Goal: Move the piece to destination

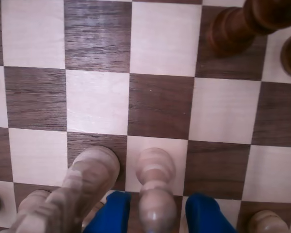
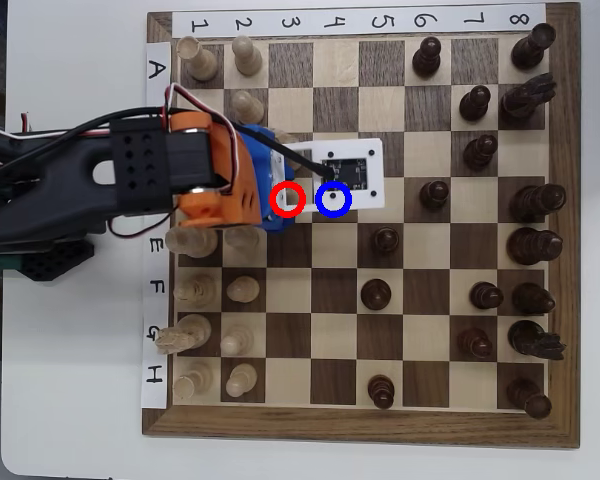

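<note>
Currently the gripper [image 1: 157,216] straddles the piece [image 1: 155,187], a pale pawn that stands upright between the two blue fingers [image 1: 109,213] at the lower edge of the wrist view. The jaws stand partly open, one to each side of the pawn's body; whether the pads already touch the wood cannot be told, and the pawn's base still appears to rest on a light square. The step in hand is judged to be the grasp.

In the overhead view the arm [image 2: 130,175] covers the pawn, and the red ring [image 2: 288,199] marks its square. The destination [image 2: 334,199], a single blue ring, lies on the adjoining square to the right, partly under the white camera mount [image 2: 365,160].

The next move calls for opening the jaws.

Counts: one taller pale piece [image 1: 87,182] just left of the pawn in the wrist view; two dark pieces [image 1: 242,24] at the upper right.
</note>
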Controlling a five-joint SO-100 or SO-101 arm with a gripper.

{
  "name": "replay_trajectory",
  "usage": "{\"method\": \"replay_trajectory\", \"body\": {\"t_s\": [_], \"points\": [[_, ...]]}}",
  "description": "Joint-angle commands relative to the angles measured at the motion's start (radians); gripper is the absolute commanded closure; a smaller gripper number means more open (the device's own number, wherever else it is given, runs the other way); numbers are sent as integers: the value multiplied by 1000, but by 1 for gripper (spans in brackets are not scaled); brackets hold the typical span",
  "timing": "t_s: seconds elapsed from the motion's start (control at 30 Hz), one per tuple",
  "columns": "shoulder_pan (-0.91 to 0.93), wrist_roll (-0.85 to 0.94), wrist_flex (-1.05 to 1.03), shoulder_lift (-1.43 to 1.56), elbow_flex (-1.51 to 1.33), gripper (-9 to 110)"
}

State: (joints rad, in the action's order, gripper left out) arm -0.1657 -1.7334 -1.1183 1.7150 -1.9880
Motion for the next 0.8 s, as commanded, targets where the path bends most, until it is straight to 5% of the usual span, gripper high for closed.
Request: {"method": "replay_trajectory", "body": {"t_s": [0.0, 0.77], "points": [[-31, -460, 63, 5, -6, 86], [-17, -456, 101, -18, -3, 86]]}}
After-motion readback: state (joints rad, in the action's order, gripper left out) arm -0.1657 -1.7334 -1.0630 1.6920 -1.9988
